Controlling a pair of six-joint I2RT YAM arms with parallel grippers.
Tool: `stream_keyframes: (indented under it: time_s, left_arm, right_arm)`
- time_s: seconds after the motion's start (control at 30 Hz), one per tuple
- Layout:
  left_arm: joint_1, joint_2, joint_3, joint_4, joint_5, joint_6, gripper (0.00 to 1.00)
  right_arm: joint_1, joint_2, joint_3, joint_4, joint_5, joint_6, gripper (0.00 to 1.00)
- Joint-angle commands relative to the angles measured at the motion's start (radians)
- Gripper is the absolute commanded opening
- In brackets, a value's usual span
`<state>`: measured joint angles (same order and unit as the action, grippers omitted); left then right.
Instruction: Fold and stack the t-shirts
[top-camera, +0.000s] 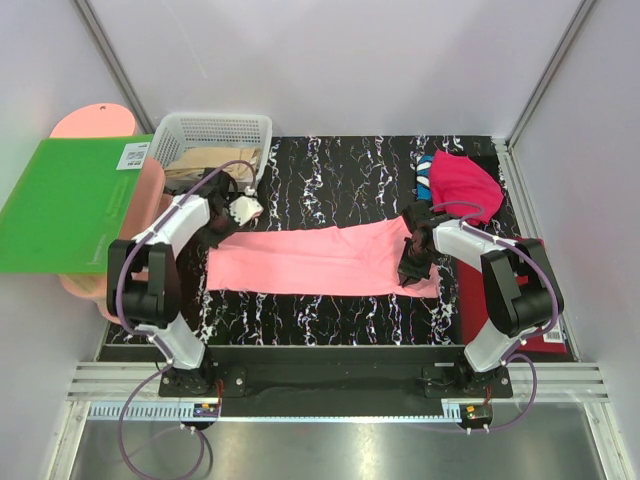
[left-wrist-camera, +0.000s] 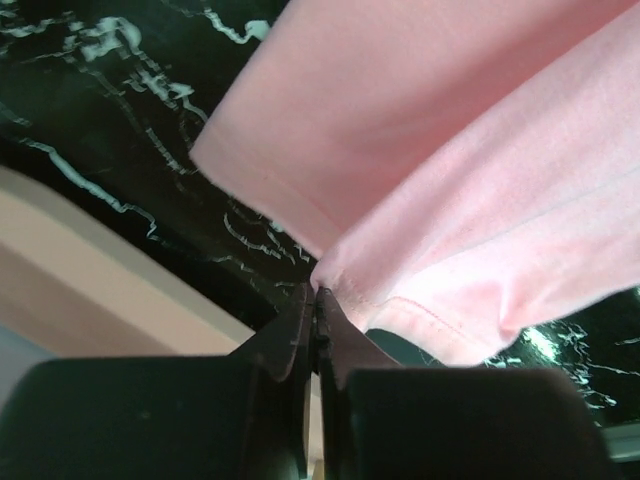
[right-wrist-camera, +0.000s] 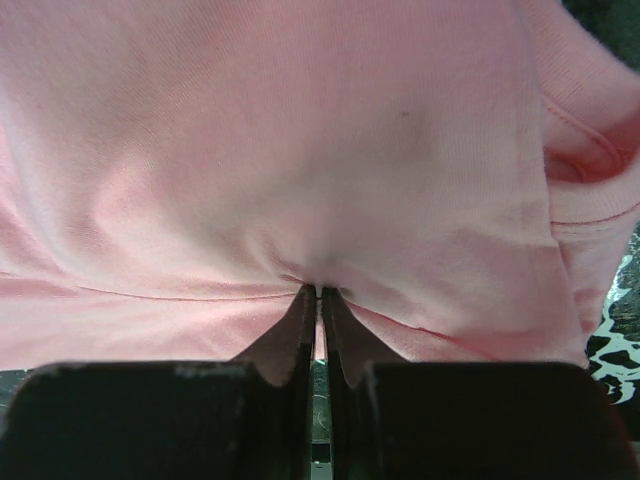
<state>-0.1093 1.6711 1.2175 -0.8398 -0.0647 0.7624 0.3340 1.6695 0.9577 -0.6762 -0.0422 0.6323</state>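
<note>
The salmon-pink t-shirt (top-camera: 310, 260) lies as a long band across the middle of the black marbled table (top-camera: 330, 180). My left gripper (top-camera: 215, 232) is shut on its far left edge; the left wrist view shows the pinched cloth (left-wrist-camera: 450, 170) at the fingertips (left-wrist-camera: 318, 292). My right gripper (top-camera: 412, 262) is shut on its right end; the right wrist view shows the pinched fold (right-wrist-camera: 300, 180) at the fingertips (right-wrist-camera: 319, 291). The magenta t-shirt (top-camera: 463, 183) lies bunched at the far right, with a bit of the blue one (top-camera: 424, 178) showing beside it.
A white basket (top-camera: 212, 140) stands at the back left. A green board (top-camera: 70, 200) lies over a pink stool (top-camera: 95, 125) off the table's left side. A dark-red board (top-camera: 500, 300) lies at the right under the right arm.
</note>
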Motion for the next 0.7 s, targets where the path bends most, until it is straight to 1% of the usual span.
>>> stream_keyframes:
  time_s: [0.0,0.07,0.1,0.13,0.17,0.2,0.23,0.3,0.33,0.37,0.4,0.47,0.5,0.53,0.6,0.63,0.67]
  left_arm:
    - [0.005,0.05,0.045,0.008,-0.049,0.006,0.15]
    - [0.007,0.059,0.007,0.03,-0.084,0.026,0.32]
    - [0.008,0.056,-0.013,0.047,-0.099,0.034,0.54]
    - [0.013,0.044,-0.036,0.092,-0.119,0.041,0.6]
    - [0.016,0.038,-0.077,0.116,-0.15,0.057,0.64]
    - [0.02,0.032,-0.093,0.132,-0.159,0.06,0.73]
    - [0.031,0.018,-0.104,0.146,-0.165,0.061,0.79]
    - [0.037,-0.029,-0.104,0.142,-0.165,0.051,0.81]
    - [0.034,-0.057,-0.087,0.11,-0.155,0.043,0.82]
    - [0.033,-0.086,-0.073,0.081,-0.099,0.019,0.82]
    - [0.028,-0.144,-0.056,0.0,-0.062,0.0,0.84]
    - [-0.027,-0.2,-0.045,-0.076,0.011,-0.03,0.85]
    - [-0.058,-0.256,-0.067,-0.097,0.009,-0.038,0.85]
    - [-0.128,-0.281,-0.12,-0.102,0.006,-0.047,0.85]
    - [-0.188,-0.324,-0.168,-0.111,0.037,-0.073,0.86]
    - [-0.225,-0.326,-0.205,-0.117,0.058,-0.086,0.87]
    - [-0.242,-0.318,-0.219,-0.126,0.122,-0.101,0.87]
  right_arm:
    - [-0.006,-0.017,-0.016,-0.033,0.057,-0.019,0.09]
    - [-0.006,-0.024,-0.016,-0.036,0.064,-0.019,0.09]
    - [-0.006,-0.027,-0.016,-0.037,0.065,-0.02,0.09]
    - [-0.006,-0.03,-0.016,-0.039,0.065,-0.022,0.09]
    - [-0.006,-0.03,-0.014,-0.039,0.067,-0.02,0.09]
    - [-0.004,-0.03,-0.016,-0.04,0.067,-0.022,0.09]
    - [-0.006,-0.028,-0.014,-0.04,0.068,-0.025,0.09]
    - [-0.006,-0.027,-0.011,-0.039,0.068,-0.023,0.09]
    - [-0.006,-0.024,-0.008,-0.039,0.07,-0.026,0.09]
    - [-0.004,-0.022,-0.007,-0.042,0.073,-0.026,0.09]
    - [-0.006,-0.021,-0.005,-0.043,0.076,-0.028,0.09]
    - [-0.007,-0.017,-0.002,-0.045,0.082,-0.029,0.09]
    - [-0.006,-0.017,0.001,-0.045,0.079,-0.031,0.09]
    - [-0.006,-0.013,0.006,-0.043,0.077,-0.031,0.09]
    - [-0.006,-0.005,0.012,-0.043,0.076,-0.033,0.09]
    - [-0.006,-0.004,0.013,-0.043,0.07,-0.031,0.09]
    - [-0.006,-0.002,0.015,-0.043,0.068,-0.029,0.09]
